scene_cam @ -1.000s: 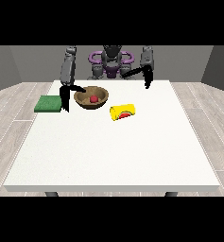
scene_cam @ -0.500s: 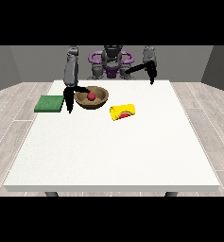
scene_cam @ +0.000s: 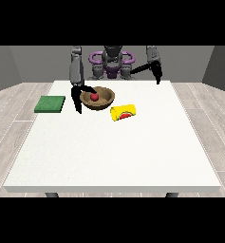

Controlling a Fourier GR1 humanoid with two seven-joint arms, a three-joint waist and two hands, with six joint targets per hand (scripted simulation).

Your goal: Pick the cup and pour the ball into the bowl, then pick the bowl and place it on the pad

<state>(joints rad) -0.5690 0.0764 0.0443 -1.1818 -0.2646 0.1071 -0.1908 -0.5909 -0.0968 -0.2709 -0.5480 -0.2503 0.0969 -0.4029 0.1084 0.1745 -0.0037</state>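
Red ball (scene_cam: pixel 94 96) sits in brown wooden bowl (scene_cam: pixel 104 102); yellow cup (scene_cam: pixel 123 112) lies sideways just right. Hand at the view's left (scene_cam: pixel 80 97) is still open around bowl's rim; hand at the view's right (scene_cam: pixel 157 73): cannot tell.

Cup (scene_cam: pixel 123 113) lies just beside bowl (scene_cam: pixel 98 99); pad (scene_cam: pixel 50 104) stands well apart.

The hand at the view's left (scene_cam: pixel 79 97) was brought closer against the bowl (scene_cam: pixel 98 99), its thumb laid over the rim. The hand at the view's right (scene_cam: pixel 157 73) was raised and drawn back.
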